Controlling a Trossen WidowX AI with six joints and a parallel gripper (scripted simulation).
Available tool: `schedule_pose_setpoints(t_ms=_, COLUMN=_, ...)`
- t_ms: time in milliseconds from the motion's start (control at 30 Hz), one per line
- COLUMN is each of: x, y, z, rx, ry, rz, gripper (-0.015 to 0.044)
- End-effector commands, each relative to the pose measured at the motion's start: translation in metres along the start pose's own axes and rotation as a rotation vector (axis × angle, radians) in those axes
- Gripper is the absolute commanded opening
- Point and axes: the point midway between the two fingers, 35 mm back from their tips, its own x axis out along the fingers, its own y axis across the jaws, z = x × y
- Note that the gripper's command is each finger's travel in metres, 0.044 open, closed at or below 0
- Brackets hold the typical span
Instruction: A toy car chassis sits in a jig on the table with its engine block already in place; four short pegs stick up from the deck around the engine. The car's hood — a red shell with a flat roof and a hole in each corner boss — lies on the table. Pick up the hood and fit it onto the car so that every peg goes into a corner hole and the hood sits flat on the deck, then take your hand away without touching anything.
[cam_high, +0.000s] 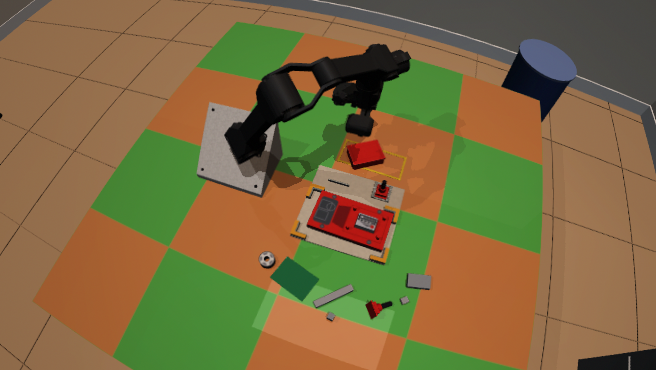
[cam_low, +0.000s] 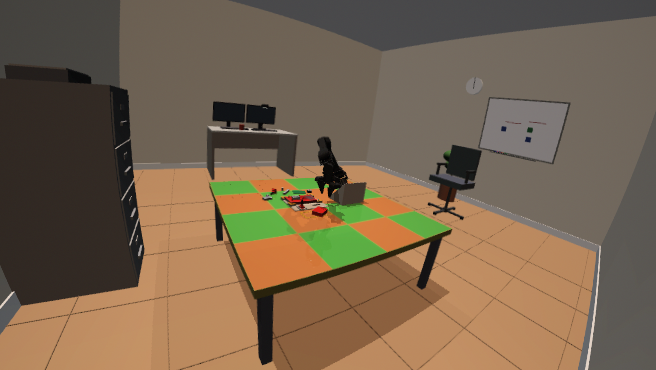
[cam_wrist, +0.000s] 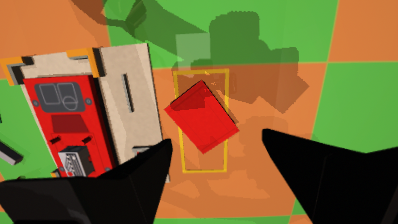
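Observation:
The red hood (cam_high: 366, 151) (cam_low: 320, 212) (cam_wrist: 202, 120) lies on the table, turned askew across the yellow outline (cam_high: 403, 169) (cam_wrist: 205, 171). A smooth red face is up; its corner holes cannot be made out. My gripper (cam_high: 359, 125) (cam_wrist: 216, 139) is open and empty, above the table near the hood. In the wrist view the hood shows ahead of and between the wide-apart fingertips, without contact. The red chassis (cam_high: 335, 228) (cam_wrist: 92, 120) sits in the jig (cam_high: 360, 190) (cam_wrist: 112, 65) with the engine block (cam_high: 367, 222) (cam_wrist: 72, 162) on its deck. Short pegs stand around the engine.
A red piece with a black upright stem (cam_high: 382, 190) stands on the jig beside the hood. Beyond the jig lie a metal ring (cam_high: 261, 259), a green square (cam_high: 294, 278), a grey bar (cam_high: 333, 296), a grey block (cam_high: 419, 281) and a red part (cam_high: 373, 309).

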Motion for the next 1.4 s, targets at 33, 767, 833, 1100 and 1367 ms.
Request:
schedule_pose_setpoints(t_ms=33, x=0.008, y=0.004, z=-0.004, rx=0.424, ry=-0.001, rz=0.005, gripper=0.0440)
schedule_pose_setpoints(t_ms=767, x=0.028, y=0.011, z=-0.013, rx=1.791, ry=0.001, rz=0.012, gripper=0.0440)
schedule_pose_setpoints(t_ms=833, x=0.030, y=0.012, z=-0.014, rx=1.913, ry=0.002, rz=0.013, gripper=0.0440)
schedule_pose_setpoints(t_ms=1100, x=0.037, y=0.014, z=-0.017, rx=2.400, ry=0.006, rz=0.016, gripper=0.0440)
schedule_pose_setpoints(t_ms=1367, x=0.040, y=0.015, z=-0.019, rx=2.610, ry=0.009, rz=0.017, gripper=0.0440)
